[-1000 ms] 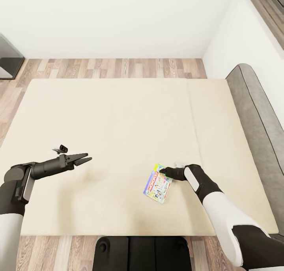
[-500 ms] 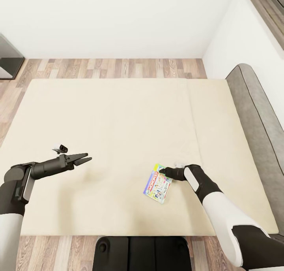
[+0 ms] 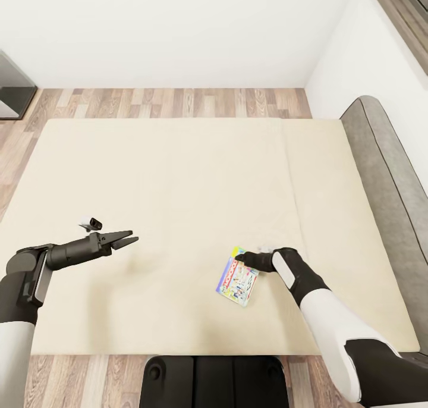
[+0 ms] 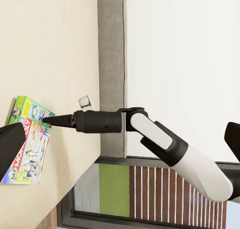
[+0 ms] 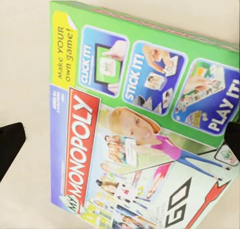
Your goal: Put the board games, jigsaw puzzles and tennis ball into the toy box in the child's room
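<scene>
One board game (image 3: 238, 278), a flat green and blue box printed MY MONOPOLY (image 5: 135, 119), lies on the beige mattress of the bed (image 3: 178, 176), near its front edge. My right gripper (image 3: 240, 257) sits low at the box's far edge. It is open, and its dark fingertips (image 5: 10, 149) stand wide apart on either side of the box lid. In the left wrist view the same box (image 4: 29, 141) shows with the right gripper (image 4: 47, 119) at its corner. My left gripper (image 3: 129, 237) hovers open over the mattress, well left of the box, holding nothing.
The grey headboard (image 3: 386, 170) runs along the bed's right side against a white wall. Wood-plank floor (image 3: 178, 102) borders the far side of the bed. A dark piece of furniture (image 3: 12, 93) stands at the far left. My dark base (image 3: 214, 378) meets the bed's near edge.
My right arm has shifted slightly, bringing the gripper a touch further over the box's edge. The left arm and the box have not moved.
</scene>
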